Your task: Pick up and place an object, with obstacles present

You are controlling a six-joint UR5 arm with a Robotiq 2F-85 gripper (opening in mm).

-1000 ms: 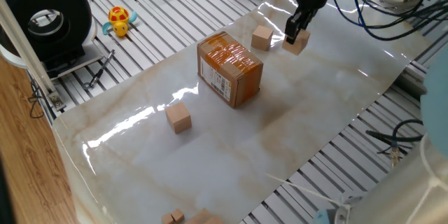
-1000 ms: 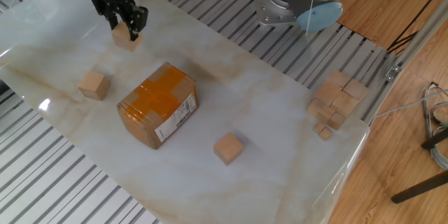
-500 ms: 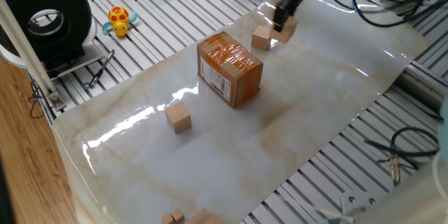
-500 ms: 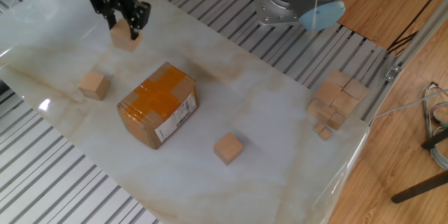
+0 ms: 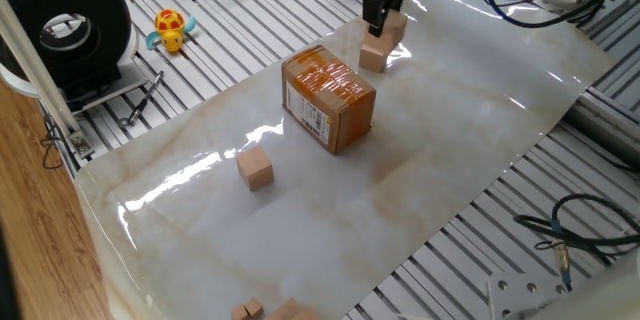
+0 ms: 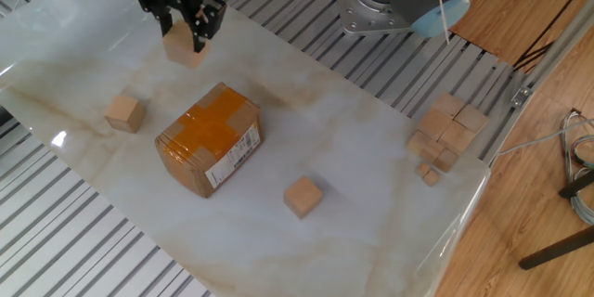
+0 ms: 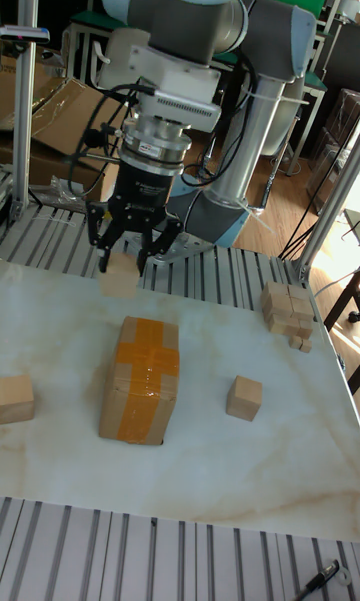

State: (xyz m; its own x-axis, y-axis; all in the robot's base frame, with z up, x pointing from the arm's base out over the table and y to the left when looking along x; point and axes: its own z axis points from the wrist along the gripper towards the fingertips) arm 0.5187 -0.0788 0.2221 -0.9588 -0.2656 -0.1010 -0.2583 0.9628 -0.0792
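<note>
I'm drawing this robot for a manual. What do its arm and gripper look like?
The arm is built of thick silver-grey tubes with rounded joint housings; one joint shows a light blue end cap. Black cables loop loosely around the wrist. The gripper is black, with two dark fingers below a round black-and-silver collar.

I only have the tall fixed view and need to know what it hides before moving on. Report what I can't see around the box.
Observer: The brown cardboard box carries a white barcode label on its side facing the lone tan wooden cube.
Operator: Now report anything lying off the sheet.
Observer: A yellow toy lies on the metal slats beside the sheet, well away from the small light-tan wooden cube held in the tool.
</note>
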